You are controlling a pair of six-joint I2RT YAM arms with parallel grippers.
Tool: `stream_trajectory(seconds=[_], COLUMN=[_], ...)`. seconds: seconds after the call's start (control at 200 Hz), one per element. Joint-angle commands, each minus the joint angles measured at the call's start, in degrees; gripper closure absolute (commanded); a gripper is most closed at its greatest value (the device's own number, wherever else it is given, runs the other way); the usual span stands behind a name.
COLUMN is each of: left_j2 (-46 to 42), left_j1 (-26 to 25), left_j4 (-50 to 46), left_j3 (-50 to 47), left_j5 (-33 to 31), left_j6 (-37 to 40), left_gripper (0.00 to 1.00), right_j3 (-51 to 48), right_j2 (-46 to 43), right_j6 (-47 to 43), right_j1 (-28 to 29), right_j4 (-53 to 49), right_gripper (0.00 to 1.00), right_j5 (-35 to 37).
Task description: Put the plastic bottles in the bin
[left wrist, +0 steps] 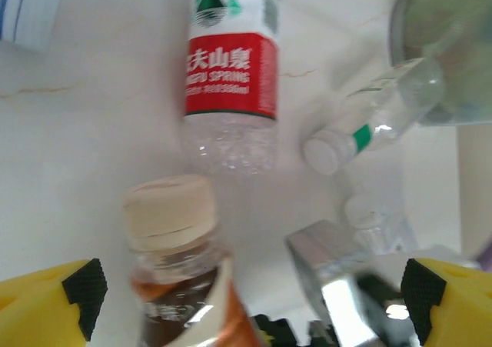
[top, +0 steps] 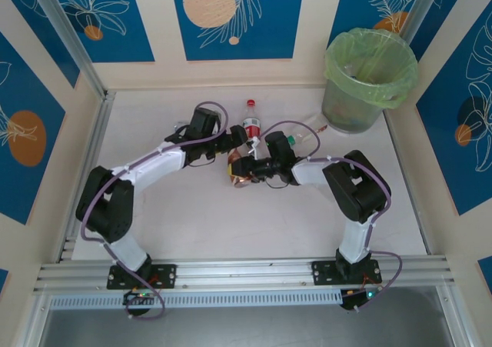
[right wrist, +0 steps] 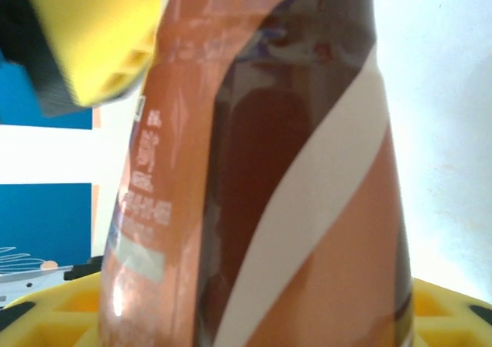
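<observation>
Overhead, both arms met near the centre of the table [top: 192, 231]. The right gripper [top: 252, 167] was clamped on the brown-labelled bottle [top: 237, 171] — in its wrist view its yellow fingers stood at 8 and 4 o'clock, with the bottle close against the lens. I could not tell whether the bottle rested on the table or hung clear of it. The left gripper [top: 233, 138] sat just at 12 o'clock of that bottle with its jaws spread wide. From its own camera the yellow fingers stood at 8 and 4 o'clock, and the cream-capped neck between them touched neither. The red-labelled bottle [top: 250, 121] lay on its side at 12 o'clock of the brown one, just beside the left gripper. A clear bottle [top: 296, 140] with a white cap and green band lay on its side at 2 o'clock. The bin [top: 354, 105], lined with a light-green bag, stood at the table's 1 o'clock corner — well apart from both grippers.
</observation>
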Motion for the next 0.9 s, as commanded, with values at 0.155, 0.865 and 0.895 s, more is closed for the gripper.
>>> stream_trajectory(seconds=[0.155,0.865,0.895], left_j2=[-4.4,-21.0,-21.3], left_j1=[0.0,1.6,1.6], left_j4=[5.8,5.5,5.3], left_j3=[-1.5,-20.1,-20.4], left_j5=[3.4,-14.6,-14.8], left_j6=[-1.0,4.0,4.0], left_gripper=[0.00,0.00,0.00], right_j3=[1.1,1.8,2.2], right_j2=[-2.7,-15.5,-16.0], right_j6=[-4.4,-11.0,-11.2], right_j1=[0.5,-10.3,-10.9], right_j4=[-5.5,-16.2,-16.4], right_gripper=[0.52,0.52,0.52], right_j5=[-0.1,6.2,6.6])
